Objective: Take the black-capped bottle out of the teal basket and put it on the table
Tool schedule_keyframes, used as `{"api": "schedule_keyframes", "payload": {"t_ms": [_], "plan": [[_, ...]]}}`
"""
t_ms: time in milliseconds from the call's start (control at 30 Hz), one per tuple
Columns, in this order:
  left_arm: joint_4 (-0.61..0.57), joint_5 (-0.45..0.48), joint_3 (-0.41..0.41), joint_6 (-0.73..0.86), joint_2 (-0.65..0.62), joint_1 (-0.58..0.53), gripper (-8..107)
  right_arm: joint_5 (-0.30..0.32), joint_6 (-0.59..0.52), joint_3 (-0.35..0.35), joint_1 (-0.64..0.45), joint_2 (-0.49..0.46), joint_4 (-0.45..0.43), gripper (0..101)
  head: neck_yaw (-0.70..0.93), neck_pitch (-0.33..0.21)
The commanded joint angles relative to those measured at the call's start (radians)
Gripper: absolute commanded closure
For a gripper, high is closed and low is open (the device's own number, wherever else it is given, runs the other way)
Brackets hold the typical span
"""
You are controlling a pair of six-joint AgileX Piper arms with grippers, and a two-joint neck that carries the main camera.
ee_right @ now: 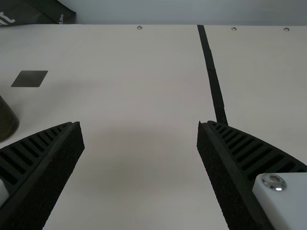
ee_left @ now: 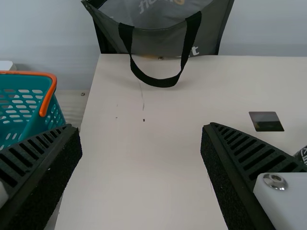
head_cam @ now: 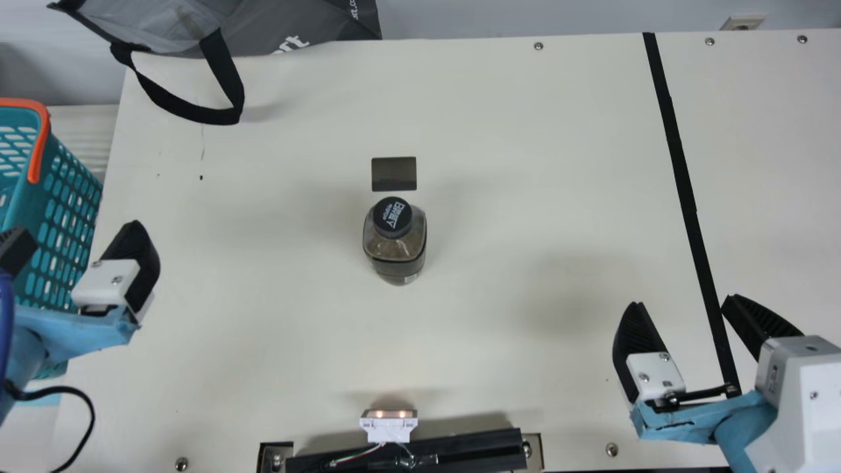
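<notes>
Perhaps the left end effector [ee_left: 139, 125], wide like the right one [ee_right: 138, 123], swings carelessly into the teal basket [head_cam: 25, 202] beside it.

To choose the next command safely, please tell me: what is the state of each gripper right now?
Left gripper: open, nothing between its fingers.
Right gripper: open, also holding nothing.

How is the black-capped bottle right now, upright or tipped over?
Upright: the bottle stands on the table, its black cap uppermost.
</notes>
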Motion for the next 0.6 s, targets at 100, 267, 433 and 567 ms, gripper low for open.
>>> {"api": "schedule_keyframes", "payload": {"t_ms": [100, 267, 433, 567], "plan": [[0.0, -0.002, 0.0, 0.0, 0.0, 0.0, -8, 0.0, 0.0, 0.0, 0.0, 0.0, 0.0, 10, 0.008, -0.004], [0.0, -0.002, 0.0, 0.0, 0.0, 0.0, -8, 0.0, 0.0, 0.0, 0.0, 0.0, 0.0, 10, 0.008, -0.004], [0.0, -0.002, 0.0, 0.0, 0.0, 0.0, -8, -0.001, 0.0, 0.0, 0.0, 0.0, 0.001, 10, 0.008, -0.004], [0.0, -0.002, 0.0, 0.0, 0.0, 0.0, -8, -0.001, 0.0, 0.0, 0.0, 0.0, 0.001, 10, 0.008, -0.004]]}}
